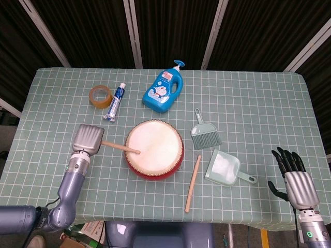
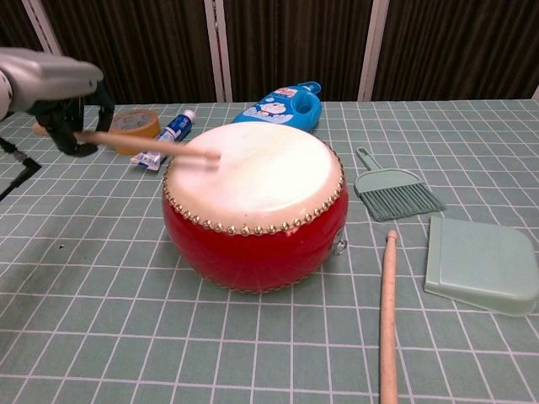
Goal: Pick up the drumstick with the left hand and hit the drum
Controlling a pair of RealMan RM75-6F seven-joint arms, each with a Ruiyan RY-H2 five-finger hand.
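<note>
Head view: the left hand (image 1: 87, 139) grips a drumstick (image 1: 120, 148) left of the red drum (image 1: 154, 149), the stick's tip moving just above the drumhead's left part. The right hand (image 1: 295, 178) hangs at the desk's (image 1: 258, 103) near corner, fingers spread, holding nothing.

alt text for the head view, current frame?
Seen from above, the robot's left hand holds a drumstick with its tip over the near-left edge of a red drum on a green checked tablecloth. A second drumstick, brush, dustpan, blue bottle, tube and tape roll surround it; the right hand is open, bottom right.
</note>
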